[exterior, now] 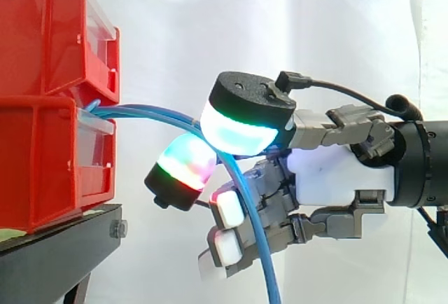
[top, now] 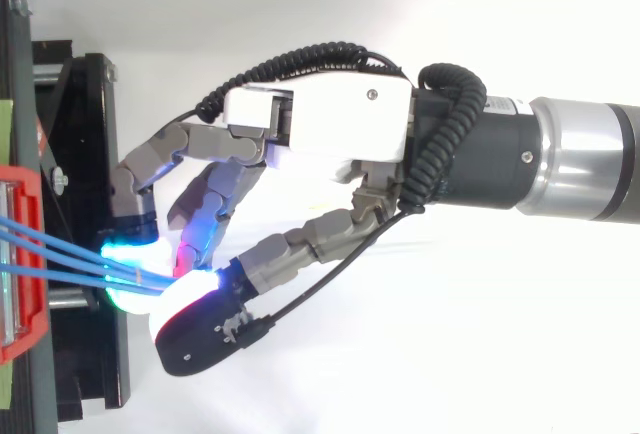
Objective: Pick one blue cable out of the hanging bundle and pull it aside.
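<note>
Hand [exterior: 336, 171] curled, pinching blue cables [exterior: 140, 111] between glowing pads [exterior: 238, 132], just beside red bins [exterior: 42, 73] on black stand [exterior: 56, 255]. Cables arching out from bin fronts, hanging down past white fingertips [exterior: 227, 209].

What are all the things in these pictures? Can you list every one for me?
red bins: two, red, stacked at the left on the stand
stand: one, black, under the bins
blue cables: three seen from above, blue, coming out between the bins, arching right and hanging down through the hand
curtain: one, white, behind everything
hand: one, white and grey with glowing pads, curled round the cables to the right of the bins
arm: one, black and silver, coming in from the right
</note>
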Motion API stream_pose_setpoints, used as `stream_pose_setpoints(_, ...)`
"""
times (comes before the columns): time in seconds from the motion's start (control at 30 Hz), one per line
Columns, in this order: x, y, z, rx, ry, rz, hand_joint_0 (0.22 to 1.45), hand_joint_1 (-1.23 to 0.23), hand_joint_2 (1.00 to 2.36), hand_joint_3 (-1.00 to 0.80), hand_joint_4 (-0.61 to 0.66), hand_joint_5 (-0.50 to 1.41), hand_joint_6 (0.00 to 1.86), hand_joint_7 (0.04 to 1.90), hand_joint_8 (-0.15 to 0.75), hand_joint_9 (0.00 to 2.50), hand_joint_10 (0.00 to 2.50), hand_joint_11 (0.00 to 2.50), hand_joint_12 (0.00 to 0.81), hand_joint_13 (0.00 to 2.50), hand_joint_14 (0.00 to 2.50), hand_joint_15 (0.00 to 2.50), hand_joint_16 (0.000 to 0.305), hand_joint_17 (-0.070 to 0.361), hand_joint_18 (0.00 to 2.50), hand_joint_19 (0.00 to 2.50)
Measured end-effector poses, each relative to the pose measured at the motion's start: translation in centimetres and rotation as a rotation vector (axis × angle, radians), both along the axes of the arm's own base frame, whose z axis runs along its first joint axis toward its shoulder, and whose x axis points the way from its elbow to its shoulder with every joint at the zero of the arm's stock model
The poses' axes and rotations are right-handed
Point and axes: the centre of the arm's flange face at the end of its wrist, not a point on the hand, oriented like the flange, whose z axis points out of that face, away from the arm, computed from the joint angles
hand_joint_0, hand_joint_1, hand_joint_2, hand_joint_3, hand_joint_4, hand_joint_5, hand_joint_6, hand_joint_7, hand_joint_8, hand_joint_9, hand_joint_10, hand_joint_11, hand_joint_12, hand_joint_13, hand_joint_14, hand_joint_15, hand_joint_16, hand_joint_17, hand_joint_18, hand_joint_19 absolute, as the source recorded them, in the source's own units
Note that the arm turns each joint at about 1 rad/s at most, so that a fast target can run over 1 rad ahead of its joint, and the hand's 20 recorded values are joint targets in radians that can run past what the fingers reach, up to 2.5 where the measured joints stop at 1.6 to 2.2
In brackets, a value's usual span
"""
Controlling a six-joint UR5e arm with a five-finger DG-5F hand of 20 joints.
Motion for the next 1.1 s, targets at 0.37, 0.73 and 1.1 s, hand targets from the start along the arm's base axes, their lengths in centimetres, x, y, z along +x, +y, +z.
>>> stream_pose_setpoints(0.37, -0.2, 0.0, 0.3, -0.002, 0.013, 0.001, 0.76, -0.88, 1.00, -0.49, -0.10, -0.10, 0.95, 0.92, 0.283, 1.06, 0.02, 0.50, 0.266, 1.02, 0.02, 0.51, 0.030, 0.069, 0.70, 0.30)
stream_pose_setpoints(0.73, -1.2, -0.7, 1.6, -0.017, 0.056, -0.005, 0.55, -0.68, 1.00, -0.50, 0.05, -0.08, 0.89, 0.92, 0.289, 1.12, 0.02, 0.48, 0.286, 1.03, 0.02, 0.51, 0.033, 0.075, 0.70, 0.34)
stream_pose_setpoints(1.1, -1.3, -1.1, 1.9, -0.017, 0.061, -0.011, 0.60, -0.72, 1.02, -0.24, 0.03, -0.08, 0.88, 1.06, 0.291, 1.11, 0.02, 0.48, 0.292, 1.01, 0.02, 0.53, 0.035, 0.080, 0.70, 0.38)
